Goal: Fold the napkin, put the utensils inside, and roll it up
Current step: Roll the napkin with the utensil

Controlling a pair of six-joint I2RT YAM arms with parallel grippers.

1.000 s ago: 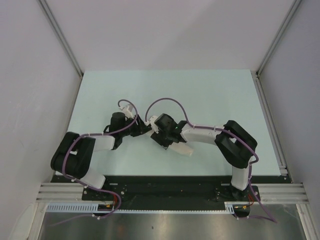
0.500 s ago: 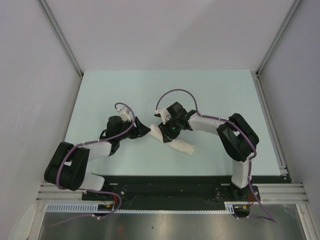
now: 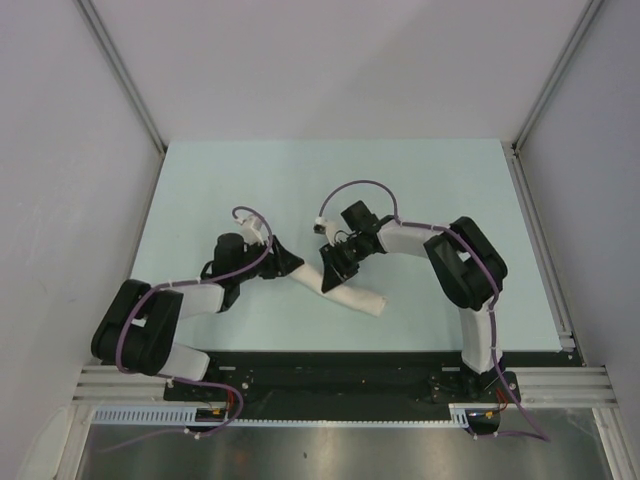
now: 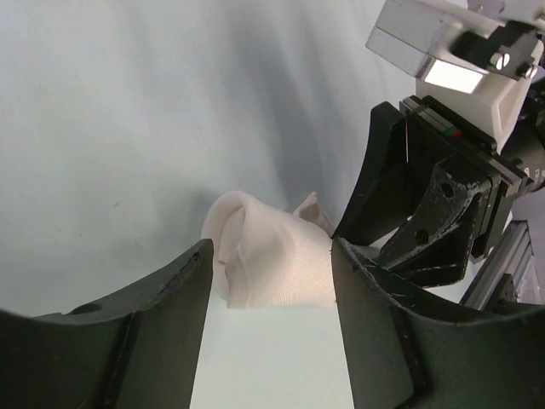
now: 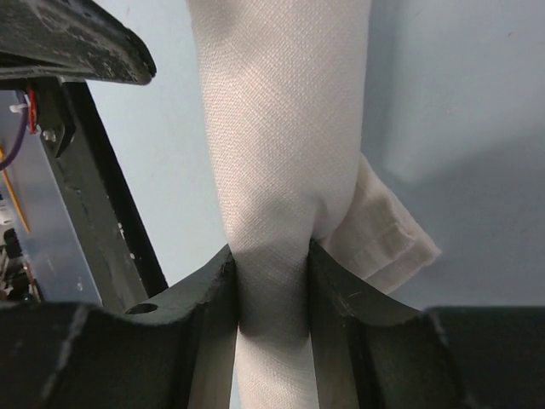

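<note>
The napkin is a cream roll lying slantwise on the pale table. The knife is hidden. My right gripper is shut on the roll a little left of its middle; in the right wrist view the napkin is pinched between both fingers of my right gripper, with a loose hemmed corner sticking out to the right. My left gripper is open just left of the roll's far left end. In the left wrist view the roll's end lies between the tips of my left gripper, untouched, with the right gripper behind.
The pale green table top has a metal rail along its right edge. Grey walls close in left, right and back. The black base bar runs along the near edge.
My right wrist has swung toward the far side, so more of the roll's near end shows. My left arm has dropped its elbow and stretched; its gripper stays by the roll's far end.
</note>
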